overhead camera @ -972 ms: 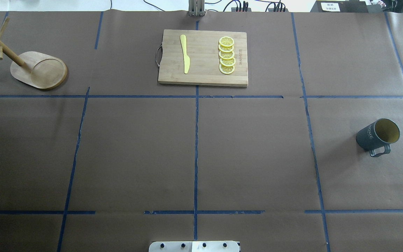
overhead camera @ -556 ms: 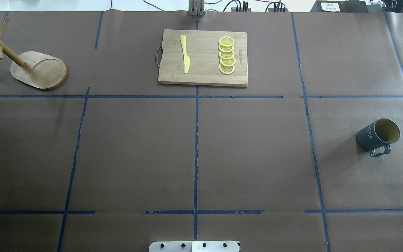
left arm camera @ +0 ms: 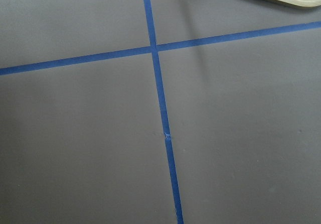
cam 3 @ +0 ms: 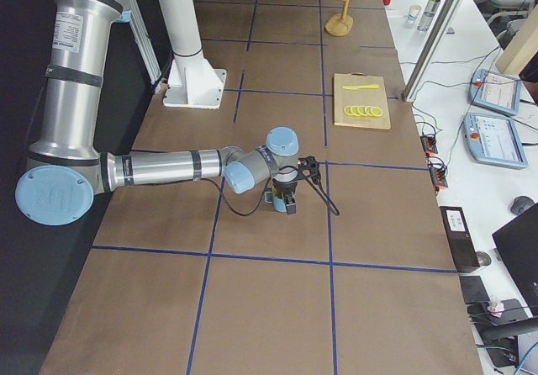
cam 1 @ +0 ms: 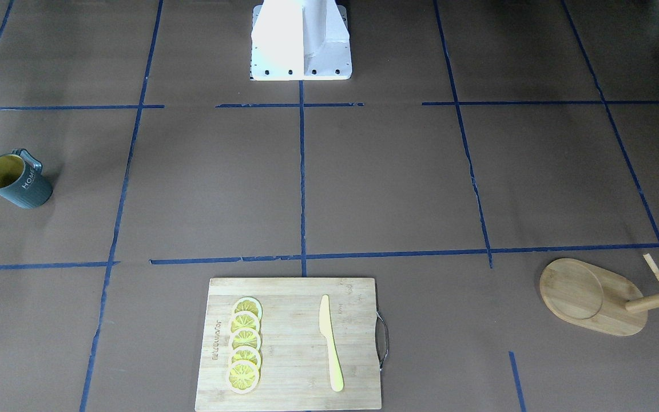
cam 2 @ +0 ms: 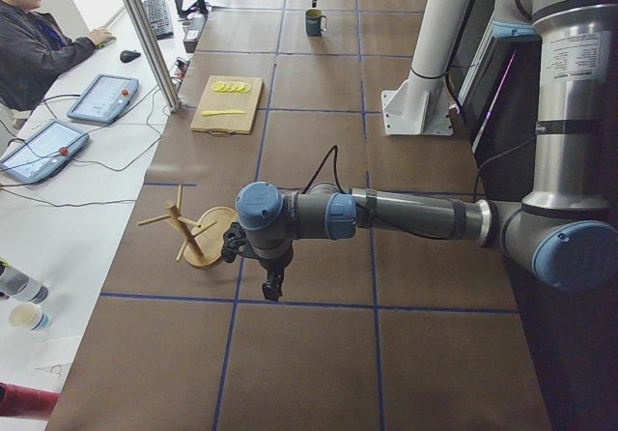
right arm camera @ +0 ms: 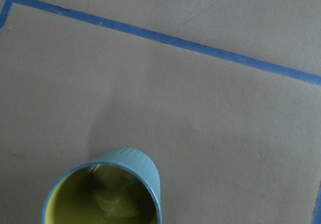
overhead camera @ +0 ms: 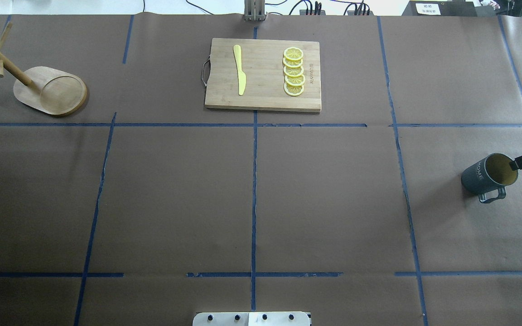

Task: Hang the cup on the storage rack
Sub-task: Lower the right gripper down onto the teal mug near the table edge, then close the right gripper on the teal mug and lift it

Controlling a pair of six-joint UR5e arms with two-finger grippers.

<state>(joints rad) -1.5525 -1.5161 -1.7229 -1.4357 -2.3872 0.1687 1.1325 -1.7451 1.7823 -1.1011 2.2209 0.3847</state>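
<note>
My right hand (overhead camera: 517, 163) hangs at the rim of the cup (overhead camera: 477, 177). I cannot tell how far it is open, nor the left hand (cam 2: 271, 283). The cup reads "HOME" in white and stands upright on the counter (overhead camera: 324, 199), well apart from the storage rack (overhead camera: 50, 93).

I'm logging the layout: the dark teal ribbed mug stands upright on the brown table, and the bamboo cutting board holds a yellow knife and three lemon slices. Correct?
Not quite. The bamboo cutting board holds five lemon slices, not three, beside the yellow knife, as the overhead exterior view shows. The dark teal ribbed mug does stand upright on the brown table.
</note>
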